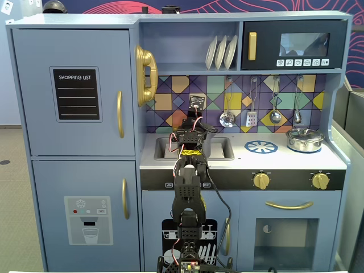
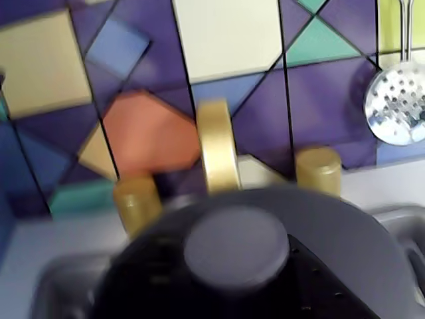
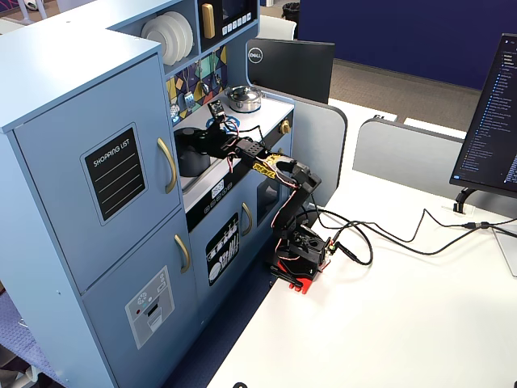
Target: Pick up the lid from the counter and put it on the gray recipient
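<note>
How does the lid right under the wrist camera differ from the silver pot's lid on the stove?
The gray lid is matte and dark; the silver pot's lid is shiny. The gray lid is over the sink area below the gold faucet; the silver one sits on its pot at the counter's right end. Both are round.

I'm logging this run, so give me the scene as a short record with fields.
lid: dark gray, knob up, just below the wrist camera, before the gold faucet
gray pot: at the sink
lid seated on pot: cannot tell
end effector: over the gray pot, opening unclear
silver pot: right end of counter, lidded
</note>
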Motion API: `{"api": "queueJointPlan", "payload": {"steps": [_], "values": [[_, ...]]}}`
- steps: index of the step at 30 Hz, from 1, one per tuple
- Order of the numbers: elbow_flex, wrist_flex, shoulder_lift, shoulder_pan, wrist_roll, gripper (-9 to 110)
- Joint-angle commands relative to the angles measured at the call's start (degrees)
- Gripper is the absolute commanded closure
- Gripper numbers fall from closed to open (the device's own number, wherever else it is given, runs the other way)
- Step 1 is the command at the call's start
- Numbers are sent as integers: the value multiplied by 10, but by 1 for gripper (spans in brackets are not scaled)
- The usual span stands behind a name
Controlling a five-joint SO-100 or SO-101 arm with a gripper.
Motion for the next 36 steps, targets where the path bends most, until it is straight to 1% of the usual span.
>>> {"api": "queueJointPlan", "payload": {"steps": [1,7,12,15,18,19,23,27,30,33,36], "values": [[-10,76,59,-18,-32,83],[-30,198,154,-44,-64,87],[-24,399,282,-42,-64,90],[14,467,350,-31,-50,93],[90,492,405,-31,-52,101],[120,493,419,-32,-50,101],[269,471,467,-24,7,101],[439,410,528,-31,33,101],[533,387,572,-42,64,101],[596,406,605,-54,88,101],[641,466,643,-63,100,101]]}}
